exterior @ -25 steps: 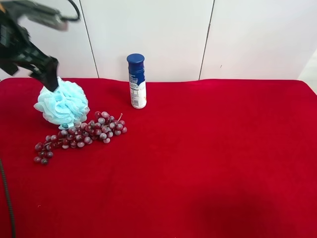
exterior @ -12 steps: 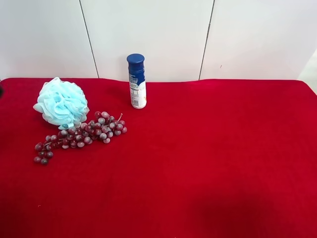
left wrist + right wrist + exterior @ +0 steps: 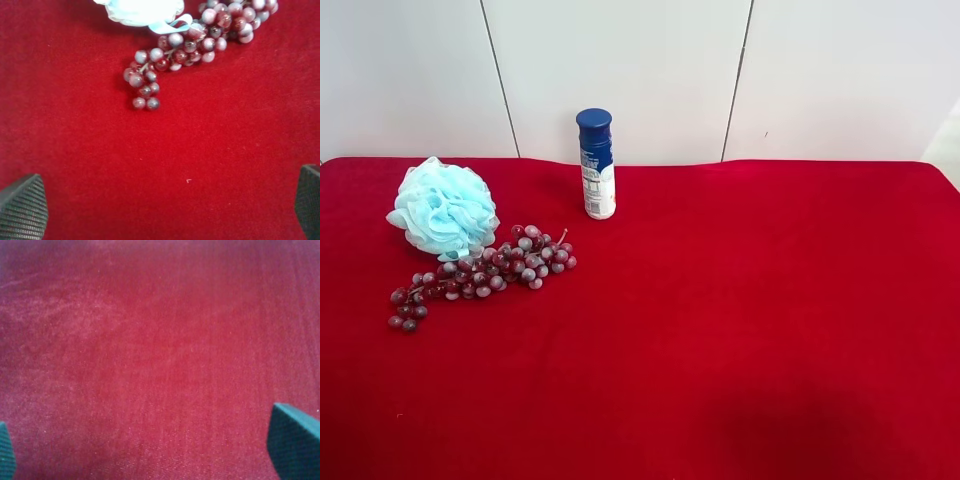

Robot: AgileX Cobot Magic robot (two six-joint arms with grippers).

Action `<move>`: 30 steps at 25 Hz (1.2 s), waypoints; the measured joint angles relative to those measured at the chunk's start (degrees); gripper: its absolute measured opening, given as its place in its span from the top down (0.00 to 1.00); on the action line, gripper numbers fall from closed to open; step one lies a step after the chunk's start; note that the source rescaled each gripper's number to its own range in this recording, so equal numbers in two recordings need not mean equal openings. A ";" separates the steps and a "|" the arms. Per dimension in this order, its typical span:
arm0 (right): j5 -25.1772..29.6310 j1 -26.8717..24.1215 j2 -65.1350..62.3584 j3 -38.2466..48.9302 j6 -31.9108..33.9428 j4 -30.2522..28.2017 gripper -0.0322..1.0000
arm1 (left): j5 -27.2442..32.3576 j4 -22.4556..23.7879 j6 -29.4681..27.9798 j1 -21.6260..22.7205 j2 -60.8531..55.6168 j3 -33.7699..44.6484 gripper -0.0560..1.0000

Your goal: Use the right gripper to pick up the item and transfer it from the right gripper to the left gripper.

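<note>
The fluffy pale blue mesh bath pouf (image 3: 444, 208) sits on the red velvet tablecloth (image 3: 740, 300) at the left of the exterior high frame, touching a bunch of dark red grapes (image 3: 480, 275) just below it, with a blue-capped white bottle (image 3: 597, 164) upright near the white wall. The left gripper (image 3: 165, 210) hangs with its jaws spread wide and empty over bare cloth, the grapes and pouf edge at the top of its view. The right gripper (image 3: 150, 450) is likewise wide apart, holding nothing, above plain red cloth.
</note>
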 joint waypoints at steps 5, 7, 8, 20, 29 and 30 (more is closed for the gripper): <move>0.00 0.00 0.00 0.00 0.00 0.00 0.00 | -0.61 0.00 -0.01 0.00 -8.62 7.78 0.00; 0.00 0.00 0.00 0.00 0.00 0.00 0.00 | -1.97 -0.46 -0.01 0.00 -11.23 9.29 0.00; 0.00 0.00 0.00 0.00 0.00 0.00 0.00 | -3.38 -0.60 -0.01 0.00 -12.41 9.54 0.00; 0.00 0.00 0.00 0.00 0.00 0.00 0.00 | -6.04 -3.92 2.58 0.00 -20.47 11.52 0.00; 0.00 0.00 0.00 0.00 0.00 0.00 0.00 | -6.05 -4.72 2.64 0.00 -21.63 11.52 0.00; 0.00 0.00 0.00 0.00 0.00 0.00 0.00 | -6.05 -4.72 2.64 0.00 -21.63 11.52 0.00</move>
